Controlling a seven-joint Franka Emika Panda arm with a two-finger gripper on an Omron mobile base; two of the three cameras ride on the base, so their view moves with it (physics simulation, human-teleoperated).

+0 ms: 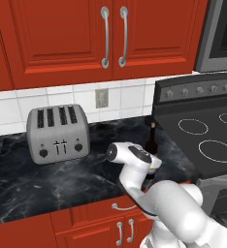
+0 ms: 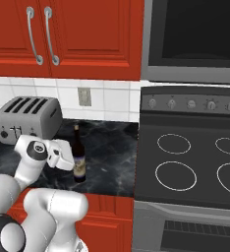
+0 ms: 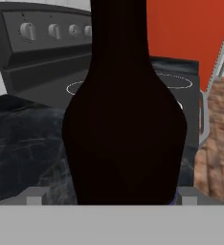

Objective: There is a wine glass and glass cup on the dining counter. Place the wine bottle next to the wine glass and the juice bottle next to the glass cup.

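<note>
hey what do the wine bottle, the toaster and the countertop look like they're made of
Wine bottle: probably dark glass, near-black and smooth, with a paper-like label. Toaster: brushed metal, by its matte silver-grey casing. Countertop: polished marble or similar stone, black with white veins.

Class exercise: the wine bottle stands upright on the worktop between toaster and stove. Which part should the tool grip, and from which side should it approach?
Grip the wine bottle around its wide lower body, coming in level from the toaster side. It stands upright, and the open tool already straddles the body in the hand view. The stove sits close beside it, so the toaster side looks the freest approach.
</note>
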